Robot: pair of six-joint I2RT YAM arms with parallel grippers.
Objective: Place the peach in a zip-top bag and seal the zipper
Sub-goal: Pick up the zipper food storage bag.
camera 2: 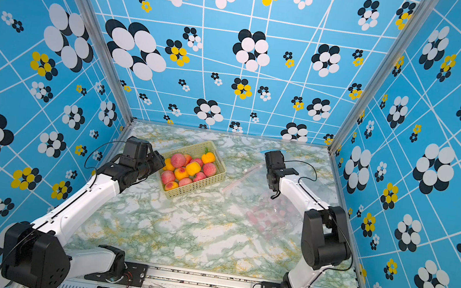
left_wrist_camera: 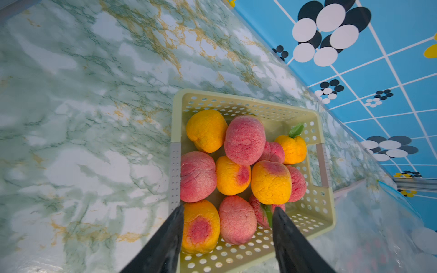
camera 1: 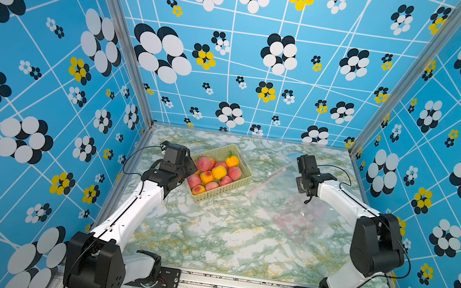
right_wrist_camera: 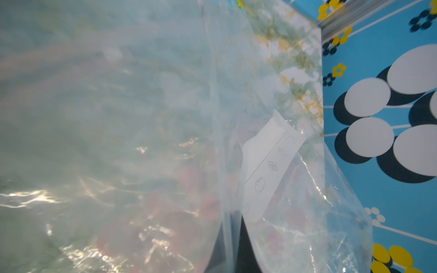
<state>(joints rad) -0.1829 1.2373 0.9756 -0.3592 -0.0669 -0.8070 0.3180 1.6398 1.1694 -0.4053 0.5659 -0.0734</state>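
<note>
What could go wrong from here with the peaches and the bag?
1. Peaches lie packed tight in the basket; the open left gripper may pinch two at once.
2. The right gripper is shut on thin zip-top bag film; it may slip, or pinch both layers together.

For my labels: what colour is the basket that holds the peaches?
The basket is pale yellow-green, perforated; best in left wrist view.

Both top views overlook the whole table (camera 1: 209, 239); wrist views sit close.
</note>
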